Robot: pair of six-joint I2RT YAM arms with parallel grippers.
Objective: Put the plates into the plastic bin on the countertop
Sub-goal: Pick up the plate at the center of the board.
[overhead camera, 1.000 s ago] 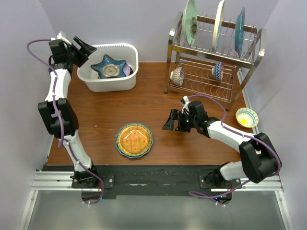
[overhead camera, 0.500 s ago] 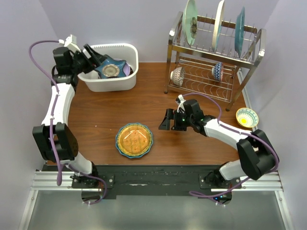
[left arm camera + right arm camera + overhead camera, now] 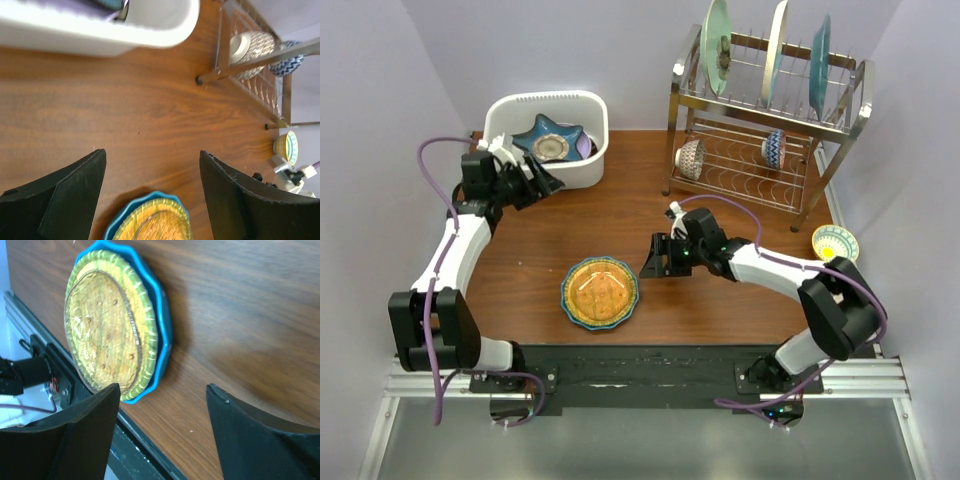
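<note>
1. The amber plate (image 3: pixel 599 293) with a blue-green rim lies flat on the table (image 3: pixel 620 210), close to its near edge and a little left of the middle. Nothing holds it.
2. The right claw (image 3: pixel 653 258) hangs low over the table just right of the amber plate and slightly farther back, pointing left toward it. Its fingers are spread with nothing between them. In the right wrist view the plate (image 3: pixel 112 322) sits ahead of the claw (image 3: pixel 162 390), toward the left finger, apart from both fingertips.
3. The left claw (image 3: pixel 542 180) is farther back on the left, just beside the near wall of the white tub (image 3: pixel 500 160). It is released, and its fingers frame bare wood. In the left wrist view (image 3: pixel 152 155) the amber plate (image 3: pixel 150 222) is well apart from it.
4. The white tub stands at the far left of the table. Inside it a blue star plate (image 3: pixel 552 140) rests tilted, with a lavender plate (image 3: pixel 584 146) showing at its right edge.
5. At the far right stands a wire rack (image 3: pixel 770 150). Three plates (image 3: pixel 777 50) stand upright in its top tier, and two small bowls (image 3: pixel 691 158) are on the lower one.
6. A yellow bowl (image 3: pixel 835 244) sits on the table near the rack's right foot.
</note>
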